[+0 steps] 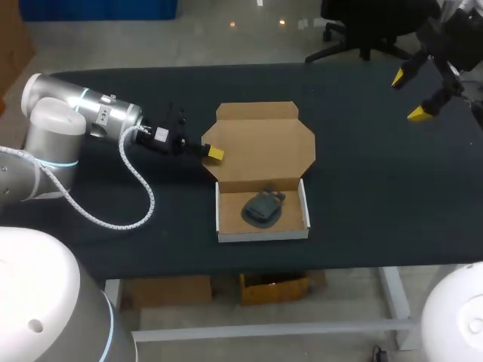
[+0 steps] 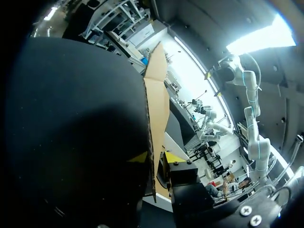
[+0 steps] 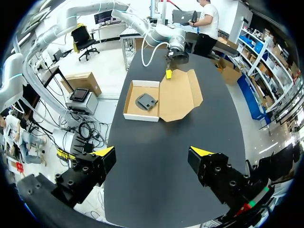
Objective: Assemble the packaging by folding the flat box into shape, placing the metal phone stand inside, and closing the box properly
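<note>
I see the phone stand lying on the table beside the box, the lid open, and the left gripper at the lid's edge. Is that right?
Not quite. The phone stand lies inside the box tray, not beside it, as the head view shows. The rest holds: the lid is open, and the left gripper is at its edge.

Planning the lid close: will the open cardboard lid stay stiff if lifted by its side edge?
The lid looks like thin card, so probably light and fairly stiff, but likely to bend at its creased flaps. Lifted from one side, near the left gripper, it may twist. The phone stand may help weigh the tray down.
</note>
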Motion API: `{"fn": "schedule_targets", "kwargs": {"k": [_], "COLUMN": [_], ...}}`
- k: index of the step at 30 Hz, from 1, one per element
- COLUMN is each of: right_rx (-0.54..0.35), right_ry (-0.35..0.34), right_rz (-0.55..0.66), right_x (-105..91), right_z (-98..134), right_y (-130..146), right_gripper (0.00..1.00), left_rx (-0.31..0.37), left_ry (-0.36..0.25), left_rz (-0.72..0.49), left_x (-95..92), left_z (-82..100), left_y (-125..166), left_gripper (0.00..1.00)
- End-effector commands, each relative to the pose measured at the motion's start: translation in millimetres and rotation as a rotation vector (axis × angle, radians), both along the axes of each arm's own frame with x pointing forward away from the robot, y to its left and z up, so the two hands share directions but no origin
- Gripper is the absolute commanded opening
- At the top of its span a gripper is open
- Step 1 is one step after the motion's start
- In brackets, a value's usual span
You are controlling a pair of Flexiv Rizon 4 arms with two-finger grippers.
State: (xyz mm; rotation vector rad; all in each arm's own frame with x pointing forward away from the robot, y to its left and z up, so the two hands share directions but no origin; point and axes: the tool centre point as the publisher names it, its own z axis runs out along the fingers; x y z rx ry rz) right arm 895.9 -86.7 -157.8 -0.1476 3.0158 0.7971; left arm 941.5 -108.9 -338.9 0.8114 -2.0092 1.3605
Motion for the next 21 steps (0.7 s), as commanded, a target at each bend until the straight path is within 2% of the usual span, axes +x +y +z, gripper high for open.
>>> {"fn": "schedule_targets", "kwargs": {"k": [1, 9, 21], "right_rx": [-0.004, -0.008, -0.013], "right_ry": [0.004, 0.0, 0.0], "right_rz": [0.003, 0.016, 0.026], "right_x": [0.6, 2.1, 3.1], "right_z": [3.2, 6.1, 7.8], "right_y": [1.2, 5.7, 9.4], "right_gripper": [1.0, 1.0, 1.0], "left_rx": [-0.006, -0.02, -0.027], "left_ry": [-0.018, -0.089, -0.15], "left_rz": [0.0, -0.002, -0.007], "left_x": [-0.6, 0.9, 2.9], "left_z": [0.5, 1.8, 2.0], "left_y": [-1.3, -1.3, -1.7], "left_gripper": [0.17, 0.12, 0.07]}}
